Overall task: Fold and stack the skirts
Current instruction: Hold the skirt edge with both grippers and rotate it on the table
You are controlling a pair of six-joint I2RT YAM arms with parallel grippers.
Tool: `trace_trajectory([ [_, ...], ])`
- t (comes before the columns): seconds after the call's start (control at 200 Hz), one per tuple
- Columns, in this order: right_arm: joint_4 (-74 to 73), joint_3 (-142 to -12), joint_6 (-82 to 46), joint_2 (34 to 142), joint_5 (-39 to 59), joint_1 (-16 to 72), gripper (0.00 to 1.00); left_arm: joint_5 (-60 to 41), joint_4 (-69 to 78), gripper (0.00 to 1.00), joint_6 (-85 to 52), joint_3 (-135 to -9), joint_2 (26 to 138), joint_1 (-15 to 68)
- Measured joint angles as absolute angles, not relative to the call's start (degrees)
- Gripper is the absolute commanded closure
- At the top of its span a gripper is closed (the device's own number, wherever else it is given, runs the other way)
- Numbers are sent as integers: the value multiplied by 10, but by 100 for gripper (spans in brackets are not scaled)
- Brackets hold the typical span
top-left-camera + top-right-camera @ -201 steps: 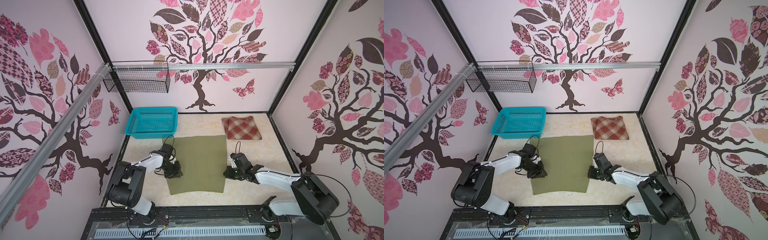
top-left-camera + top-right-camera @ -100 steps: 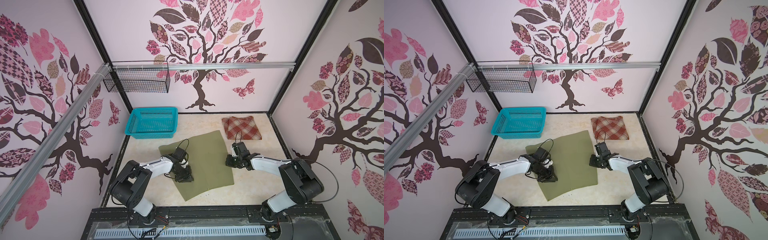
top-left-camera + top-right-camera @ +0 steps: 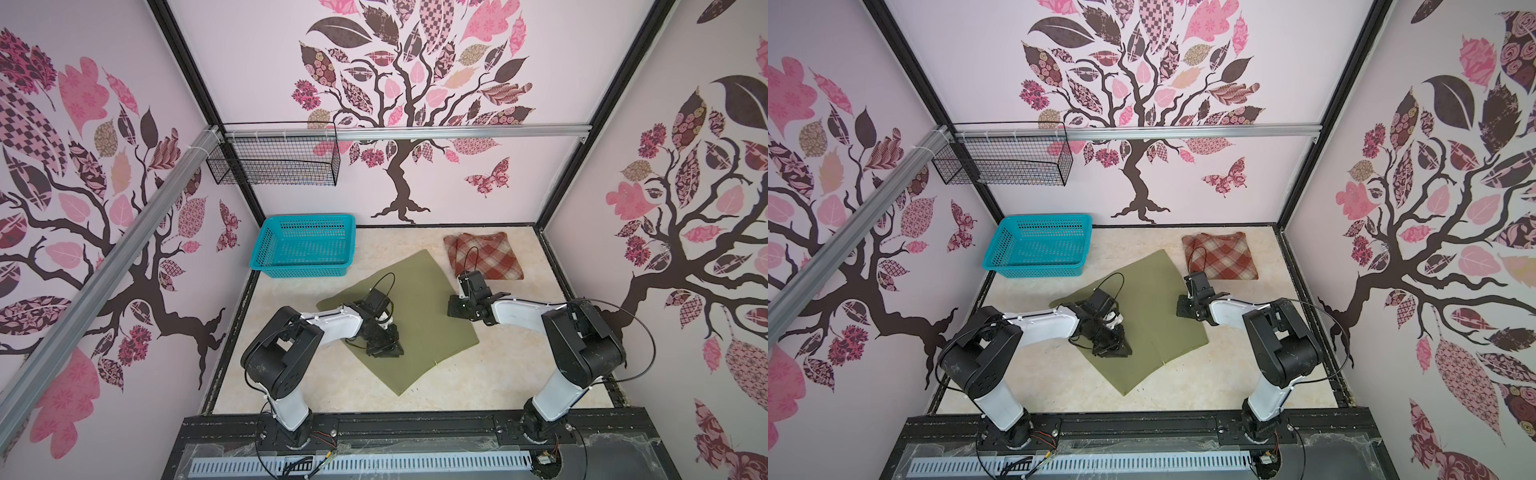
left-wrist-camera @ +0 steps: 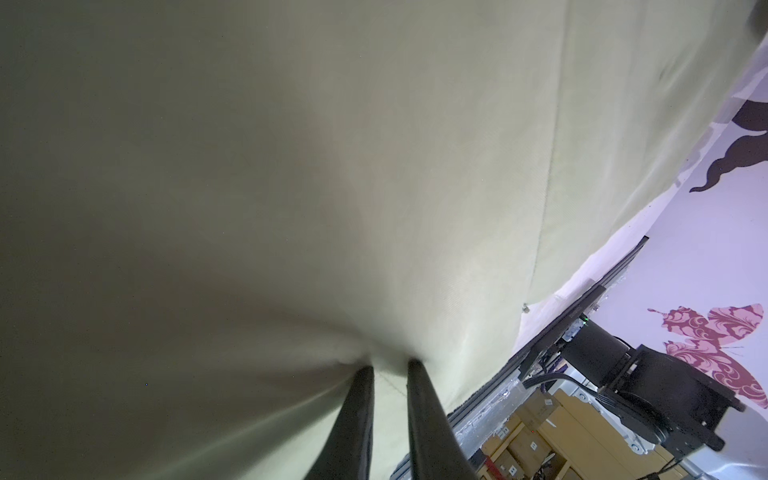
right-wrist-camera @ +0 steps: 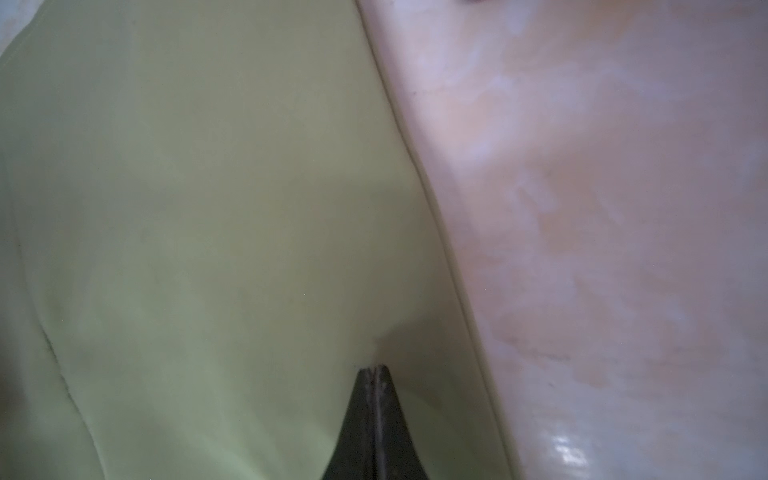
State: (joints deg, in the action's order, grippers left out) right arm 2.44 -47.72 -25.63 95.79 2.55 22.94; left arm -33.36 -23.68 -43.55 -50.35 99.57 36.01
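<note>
Skirt, olive (image 3: 419, 307): one flat layer at centre of frame in both top views (image 3: 1154, 299), lying as a diamond with one corner toward the back wall and one toward the lower edge of the frame.
Skirt, plaid (image 3: 484, 255): folded into a compact pad, upper right of centre, just beyond the olive skirt's upper-right edge and not overlapping it.
Left gripper (image 4: 388, 365): fingers narrowly apart, a pucker of olive cloth drawn in between the tips. It is pinching the fabric at the lower-left part of the skirt (image 3: 386, 349).
Right gripper (image 5: 374, 372): fingers pressed together, tip on the cloth just inside its right edge (image 3: 457, 309). Whether any fabric is caught between them cannot be told.
Basket (image 3: 307, 217): turquoise, upper left of centre, apart from both skirts.
Table (image 3: 498, 374): pale marbled surface, bare in the lower part of the frame.
Change: a second ago the olive skirt sat square to the table edges. It has since swung round, the left gripper shifting rightward and the right one up-frame.
Meaning: this looks like re-orienting. The olive skirt is unfolded, so its folding and stacking remain.
</note>
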Motion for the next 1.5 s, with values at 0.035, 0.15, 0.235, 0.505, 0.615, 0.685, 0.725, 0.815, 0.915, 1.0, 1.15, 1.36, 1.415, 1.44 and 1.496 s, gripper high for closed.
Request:
trace_trajectory([
  [0.035,30,-476,-256,946,25,229,100,-334,-234,81,-435,-508,1000,362],
  [0.15,45,-462,-257,877,28,229,100,-335,-222,81,-438,-514,1008,366],
  [0.235,47,-438,-256,827,29,229,100,-337,-215,81,-441,-515,1010,368],
  [0.505,61,-382,-258,812,13,220,100,-337,-198,81,-452,-531,1026,383],
  [0.615,55,-381,-259,828,10,215,100,-336,-189,81,-457,-533,1030,396],
  [0.685,48,-381,-259,849,10,211,100,-336,-184,81,-462,-533,1031,403],
  [0.725,45,-381,-259,863,10,209,100,-335,-181,80,-465,-533,1032,407],
  [0.815,32,-393,-258,890,11,204,100,-335,-174,81,-470,-533,1032,414],
  [0.915,20,-424,-256,926,12,201,100,-335,-169,80,-475,-533,1034,419],
  [1.0,8,-448,-254,953,15,201,100,-335,-166,81,-479,-533,1034,420],
  [1.15,-8,-477,-251,984,22,201,100,-335,-161,80,-482,-534,1037,421],
  [1.36,-6,-486,-242,990,18,201,100,-330,-166,81,-482,-546,1042,423],
  [1.415,1,-486,-239,983,17,201,100,-324,-169,81,-482,-550,1042,424],
  [1.44,6,-486,-239,978,17,201,100,-321,-170,81,-482,-552,1041,424],
  [1.496,15,-486,-238,960,17,201,100,-313,-172,81,-482,-555,1037,424],
])
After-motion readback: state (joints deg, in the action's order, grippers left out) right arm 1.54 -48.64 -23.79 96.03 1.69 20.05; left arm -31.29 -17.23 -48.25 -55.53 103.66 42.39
